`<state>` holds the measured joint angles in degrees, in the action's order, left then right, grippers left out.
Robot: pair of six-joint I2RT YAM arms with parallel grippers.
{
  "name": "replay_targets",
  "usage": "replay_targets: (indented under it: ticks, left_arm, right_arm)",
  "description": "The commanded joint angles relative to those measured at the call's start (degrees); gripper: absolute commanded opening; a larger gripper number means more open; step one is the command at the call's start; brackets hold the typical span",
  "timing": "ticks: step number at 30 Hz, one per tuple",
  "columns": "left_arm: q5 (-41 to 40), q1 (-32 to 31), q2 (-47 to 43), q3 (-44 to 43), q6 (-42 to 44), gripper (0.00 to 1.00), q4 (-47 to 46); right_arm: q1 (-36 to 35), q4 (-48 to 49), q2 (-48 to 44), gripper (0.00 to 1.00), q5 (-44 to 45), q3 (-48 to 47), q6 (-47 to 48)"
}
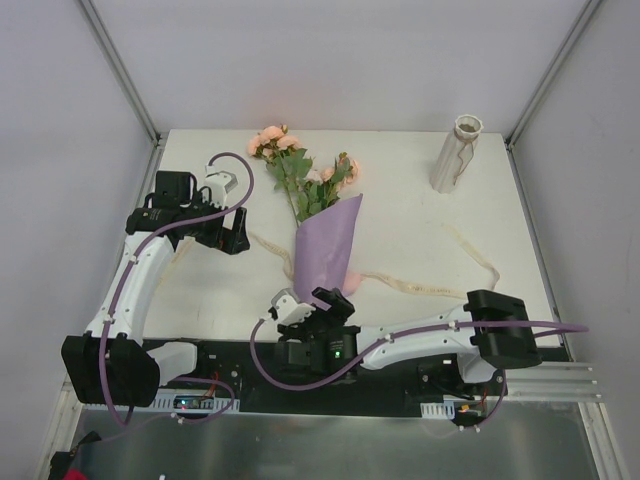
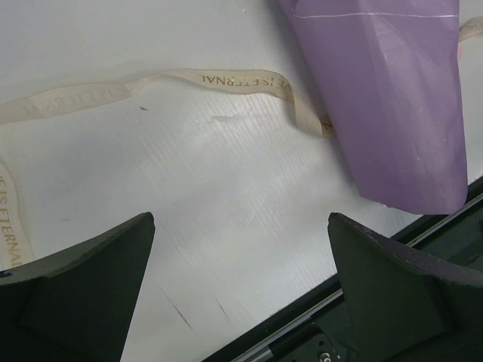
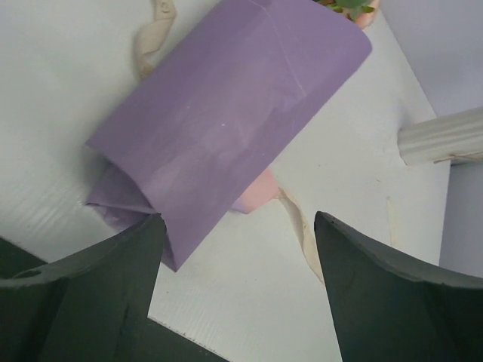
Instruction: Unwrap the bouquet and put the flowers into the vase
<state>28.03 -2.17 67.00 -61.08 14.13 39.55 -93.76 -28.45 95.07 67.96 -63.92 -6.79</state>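
So the bouquet (image 1: 325, 240) is lying flat on the white table (image 1: 420, 215), sitting roughly in the middle of the top view. Its long axis is running nearly bottom to top of the frame, leaning a bit to the upper left. The flowers (image 1: 290, 165) are pointing toward the top edge and fanning out of the open mouth of the lilac paper wrap (image 1: 328, 250). The narrow folded end is pointing down toward the arm bases. A bit of the pink lining is peeking out at the lower right of the wrap in the right wrist view.

The cream ribbon (image 1: 430, 285) is trailing loose across the table, with tails wandering out left and right from under the wrap. One printed stretch is curling past the wrap's edge in the left wrist view (image 2: 226, 77). The vase (image 1: 458, 152) is standing upright in the upper right of the top view, well apart from the bouquet, with just bare table between them.

The right gripper (image 3: 238, 222) is hovering at the wrap's folded end with its jaws standing wide apart and nothing pinched. The wrap's corner is sitting just beside one finger (image 3: 113, 286), and it's not clear if they're touching. The left gripper (image 2: 241, 222) is hanging over bare table to the left of the bouquet, jaws spread fully and holding nothing.
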Motion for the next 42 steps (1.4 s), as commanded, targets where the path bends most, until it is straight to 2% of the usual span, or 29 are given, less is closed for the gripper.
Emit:
replay_targets:
  ticks: [1, 5, 11, 14, 20, 24, 33, 38, 42]
  left_arm:
    - [1.1, 0.2, -1.9, -0.5, 1.0, 0.99, 0.7]
    - [1.1, 0.2, -2.1, -0.3, 1.2, 0.99, 1.0]
    - [1.1, 0.2, -2.0, -0.4, 0.9, 0.99, 0.9]
    - [1.1, 0.2, -1.8, -0.8, 0.6, 0.99, 1.0]
    - [1.2, 0.2, -1.5, -1.3, 0.6, 0.99, 0.9]
    - [1.1, 0.2, -1.9, -2.0, 0.8, 0.99, 1.1]
    - [1.0, 0.2, -2.1, -1.3, 1.2, 0.99, 1.3]
    - [0.8, 0.2, -2.4, -1.1, 1.6, 0.99, 1.4]
    - [2.9, 0.2, -3.2, -1.1, 2.7, 0.99, 1.3]
  right_arm:
    - [-0.8, 5.6, -4.3, 0.83, -9.9, -0.5, 6.4]
    - [-0.8, 7.0, -4.0, 0.84, -16.2, -0.1, 10.5]
    - [3.4, 6.5, 0.6, 0.84, -15.6, -0.2, 13.6]
    - [7.0, 10.3, -0.2, 0.84, -16.3, 2.7, 15.8]
    - [7.8, 16.7, 4.1, 0.82, -14.1, 2.1, 25.1]
    - [7.8, 19.4, 7.6, 0.82, -14.0, 1.8, 27.4]
    - [7.4, 29.2, 12.9, 0.78, 0.2, -2.3, 32.0]
    - [7.6, 35.4, 9.3, 0.74, 7.4, -5.4, 36.7]
    - [7.4, 30.5, 2.6, 0.69, 10.8, -6.6, 31.9]
